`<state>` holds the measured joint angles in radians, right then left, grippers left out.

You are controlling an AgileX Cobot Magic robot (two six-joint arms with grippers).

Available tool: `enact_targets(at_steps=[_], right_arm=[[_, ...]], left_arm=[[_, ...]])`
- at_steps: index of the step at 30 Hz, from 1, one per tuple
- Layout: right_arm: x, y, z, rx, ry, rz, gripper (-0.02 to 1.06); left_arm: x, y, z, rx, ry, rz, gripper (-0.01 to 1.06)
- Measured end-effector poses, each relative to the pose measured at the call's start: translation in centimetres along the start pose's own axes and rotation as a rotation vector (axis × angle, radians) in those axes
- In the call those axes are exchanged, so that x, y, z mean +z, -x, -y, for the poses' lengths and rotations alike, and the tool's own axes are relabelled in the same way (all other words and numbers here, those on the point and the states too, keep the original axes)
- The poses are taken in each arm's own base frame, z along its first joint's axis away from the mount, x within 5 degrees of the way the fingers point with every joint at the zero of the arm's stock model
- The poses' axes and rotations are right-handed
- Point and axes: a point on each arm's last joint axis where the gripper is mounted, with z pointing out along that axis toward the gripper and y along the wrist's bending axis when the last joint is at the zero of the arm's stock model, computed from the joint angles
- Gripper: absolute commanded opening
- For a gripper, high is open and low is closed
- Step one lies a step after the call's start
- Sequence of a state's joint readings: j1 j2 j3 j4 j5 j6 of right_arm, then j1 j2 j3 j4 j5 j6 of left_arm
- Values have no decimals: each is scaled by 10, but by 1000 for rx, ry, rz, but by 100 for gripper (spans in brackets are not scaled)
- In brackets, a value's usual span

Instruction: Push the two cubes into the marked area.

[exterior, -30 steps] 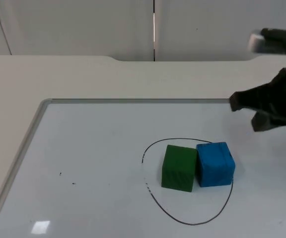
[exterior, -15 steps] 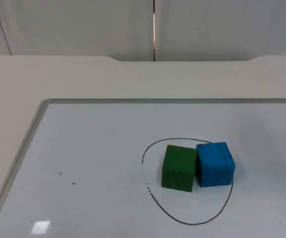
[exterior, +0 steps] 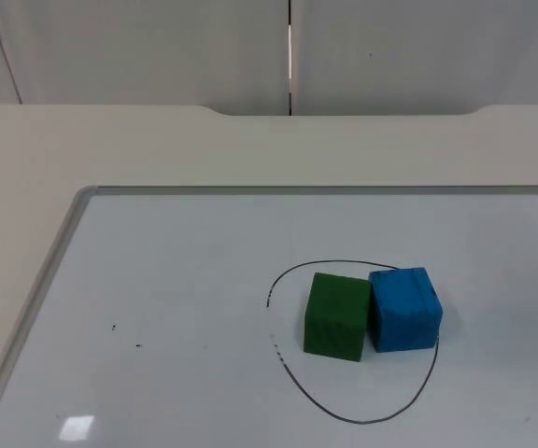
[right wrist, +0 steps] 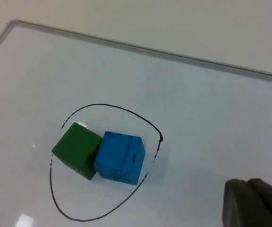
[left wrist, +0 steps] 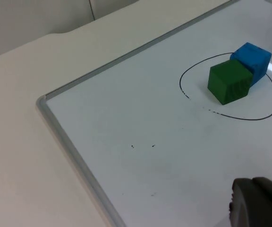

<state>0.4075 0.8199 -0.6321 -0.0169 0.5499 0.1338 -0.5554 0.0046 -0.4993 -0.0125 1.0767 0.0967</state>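
Almost finished, I judge: the green cube with matte faces (exterior: 337,315) sits fully inside the hand-drawn black oval outline (exterior: 344,417) on the whiteboard, and the blue cube of the same kind (exterior: 404,309) is touching its right side. From the top view the blue cube lies on the right part of the line, with its outer edge about at the line or a little over it. The right wrist view (right wrist: 121,157) gives the same impression, the line passing just beside its far corner. So what may be left is a small nudge of the blue cube toward the green one; I cannot tell if it is needed.

No container is here; the outline is the only marked place, and it holds both cubes.

The white whiteboard with a grey metal frame (exterior: 63,245) lies on the pale table top (exterior: 157,145).

A black fingertip of the left gripper (left wrist: 259,203) and one of the right gripper (right wrist: 254,203) appear in the wrist views, both well apart from the cubes. How far the jaws are open I cannot tell, and they seem to hold nothing.
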Motion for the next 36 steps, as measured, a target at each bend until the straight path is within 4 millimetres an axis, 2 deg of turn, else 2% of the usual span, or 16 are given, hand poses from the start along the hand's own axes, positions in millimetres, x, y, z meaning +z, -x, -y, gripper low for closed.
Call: enact_targets(at_steps=[1,3,19,22,29,36], right_arm=[[-2,-1,0,-3,0,2,0],[-20,-10,1,-10,3,31,0],[-80,-51,7,-35,10,134,0],[-95,-64,9,-53,9,138,0],[-116,-86,12,-86,7,167,0],[-127,-103,14,-131,3,175,0]], left_arm=[[0,0,0,0,0,0,0],[0,0,0,0,0,0,0],[0,0,0,0,0,0,0],[0,0,0,0,0,0,0],[0,0,0,0,0,0,0],[0,0,0,0,0,0,0]])
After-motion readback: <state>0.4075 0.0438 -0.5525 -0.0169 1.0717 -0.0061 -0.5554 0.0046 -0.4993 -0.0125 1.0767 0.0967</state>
